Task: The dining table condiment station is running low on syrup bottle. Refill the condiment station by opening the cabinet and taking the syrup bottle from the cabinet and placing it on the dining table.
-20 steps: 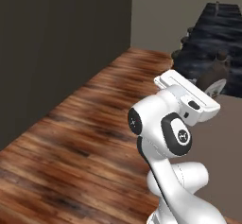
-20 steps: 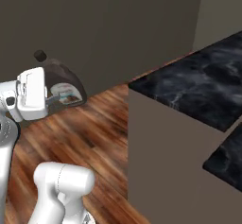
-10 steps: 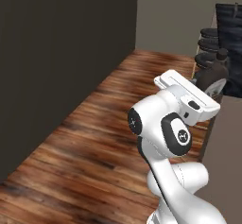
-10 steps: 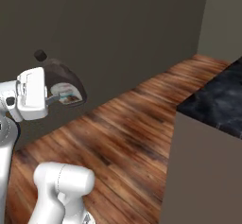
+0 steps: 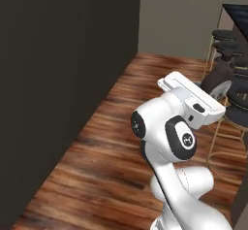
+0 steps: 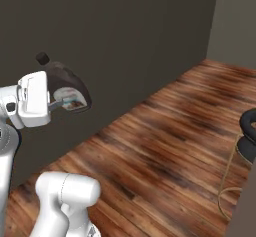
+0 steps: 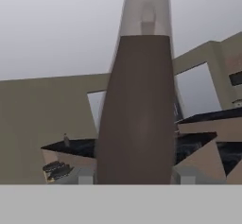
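Brown syrup bottle [image 7: 139, 114] sits clamped in the gripper [image 7: 137, 178], lying tilted beside the hand, above wood floor [image 6: 170, 146].

A wood floor [image 5: 111, 151] runs along a dark wall [image 5: 58, 78] toward a paler grey wall [image 5: 184, 15] at the far end. Black stools [image 5: 232, 90] on thin gold legs stand at the floor's right edge; one stool [image 6: 248, 136] stands by the right edge of the right base view.
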